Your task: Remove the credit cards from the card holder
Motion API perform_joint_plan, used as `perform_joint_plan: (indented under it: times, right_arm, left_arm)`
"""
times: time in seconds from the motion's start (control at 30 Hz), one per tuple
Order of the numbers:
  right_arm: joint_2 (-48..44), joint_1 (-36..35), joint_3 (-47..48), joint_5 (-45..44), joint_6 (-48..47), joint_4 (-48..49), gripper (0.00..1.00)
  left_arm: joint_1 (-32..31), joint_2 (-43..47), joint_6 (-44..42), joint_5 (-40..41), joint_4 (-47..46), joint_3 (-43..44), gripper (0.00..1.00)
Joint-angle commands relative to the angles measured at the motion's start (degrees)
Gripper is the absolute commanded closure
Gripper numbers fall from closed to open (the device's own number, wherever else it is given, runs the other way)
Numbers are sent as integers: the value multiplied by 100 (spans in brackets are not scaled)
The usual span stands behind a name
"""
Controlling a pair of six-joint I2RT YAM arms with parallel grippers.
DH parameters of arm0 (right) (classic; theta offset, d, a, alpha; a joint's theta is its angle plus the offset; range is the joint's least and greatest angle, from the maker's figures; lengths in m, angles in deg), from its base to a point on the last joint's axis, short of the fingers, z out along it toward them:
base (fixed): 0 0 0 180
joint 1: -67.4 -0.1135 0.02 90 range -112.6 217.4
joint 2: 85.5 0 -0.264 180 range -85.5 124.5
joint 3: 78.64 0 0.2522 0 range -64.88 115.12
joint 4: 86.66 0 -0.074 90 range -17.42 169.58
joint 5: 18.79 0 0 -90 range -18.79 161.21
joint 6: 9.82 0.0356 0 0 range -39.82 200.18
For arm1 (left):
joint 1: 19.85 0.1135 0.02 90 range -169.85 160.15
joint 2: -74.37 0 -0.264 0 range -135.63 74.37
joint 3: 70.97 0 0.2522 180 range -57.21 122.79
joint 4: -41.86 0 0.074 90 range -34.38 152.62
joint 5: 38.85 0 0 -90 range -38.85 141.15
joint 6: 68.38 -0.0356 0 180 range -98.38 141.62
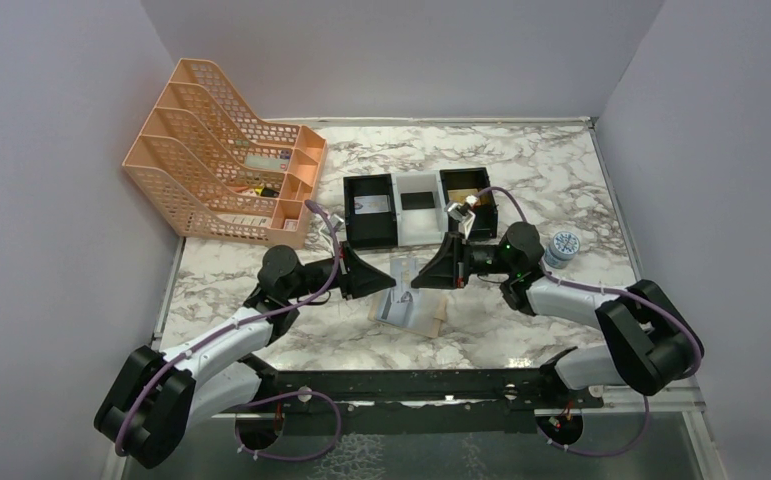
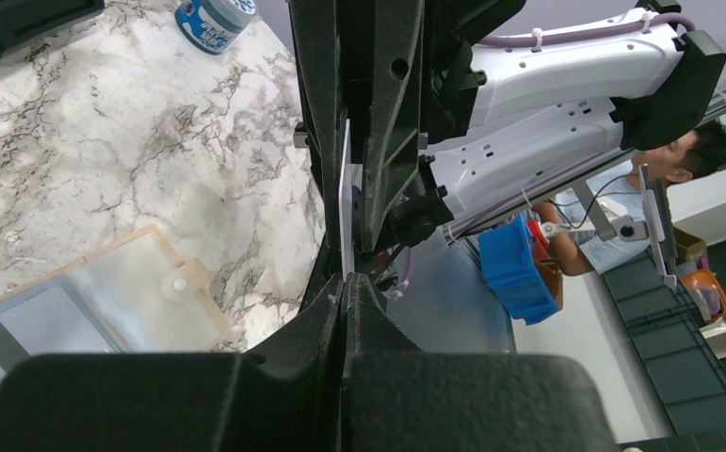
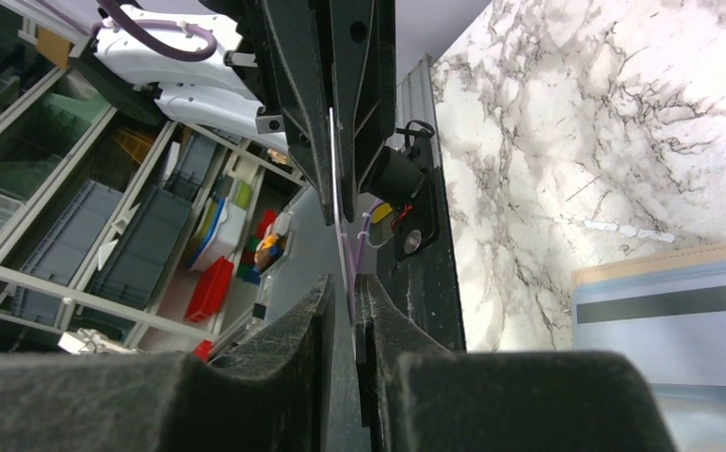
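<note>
- We see the card holder (image 1: 413, 310) lying open and flat on the marble table (image 1: 551, 170), directly below the spot where the two arms meet. Its tan edge and clear inner pockets face up.
- In the right wrist view, one pocket shows a pale card with a dark stripe (image 3: 660, 303) tucked inside.
- The left gripper (image 2: 345, 287) has its fingers pressed together on the left edge of a thin white card (image 2: 345, 202). It holds the card roughly flat in the air above the holder.
- The right gripper (image 3: 347, 287) faces the left one, tip to tip, and its fingers flank the opposite edge of that same card.
- We see only a thin slit between the right fingers, and we cannot tell whether they press on the card.
- Behind the grippers, a row of black and white trays (image 1: 421, 205) sits in the middle of the table.
- A peach mesh file rack (image 1: 226, 155) stands at the far left corner.
- A small round blue-and-white tub (image 1: 562, 245) rests just beside the right arm's wrist.
</note>
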Motion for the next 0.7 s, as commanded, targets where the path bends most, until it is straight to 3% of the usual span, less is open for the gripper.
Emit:
perform_joint_plan:
  times: [0.0,0.33,0.43,0.53,0.67]
  right_arm:
    - [145,-60,-32,159,396,737,86]
    - [319,-114,-53,19,617,1076,98]
    - [318,-121,-77,-15,617,1082,97]
    - [311,-122,-70,-140,605,951,87]
    - [402,-122,-49,-245,629,950,87]
  left_arm:
    - [-37,88,93,154,-424,-108,100]
    - [-62,140,132,256,-539,-233,100]
    - [-62,132,112,253,-564,-253,100]
    - [-62,65,97,180,-590,-253,100]
    - [-63,-4,90,160,-624,-263,100]
